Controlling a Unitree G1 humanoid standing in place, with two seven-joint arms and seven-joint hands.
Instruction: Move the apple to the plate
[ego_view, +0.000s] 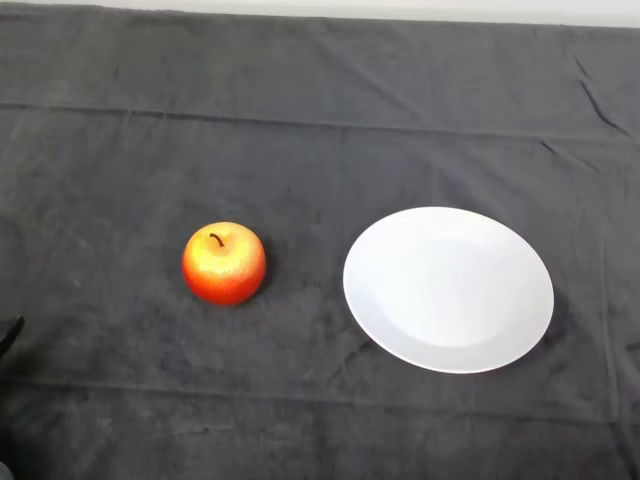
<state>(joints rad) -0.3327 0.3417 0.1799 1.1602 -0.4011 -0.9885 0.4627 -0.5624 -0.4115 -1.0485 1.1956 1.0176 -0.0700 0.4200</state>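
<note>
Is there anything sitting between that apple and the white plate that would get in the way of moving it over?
Nothing visible does. The apple stands upright on the dark cloth, apart from the plate to its right, and only bare cloth lies between them. The plate holds nothing.

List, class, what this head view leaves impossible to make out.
- The left hand: only a dark sliver shows at the left edge, so its pose cannot be told.
- The underside of the apple: hidden by the apple itself, which sits stem up.
- The table: covered by the dark cloth, cut off at every edge.
</note>
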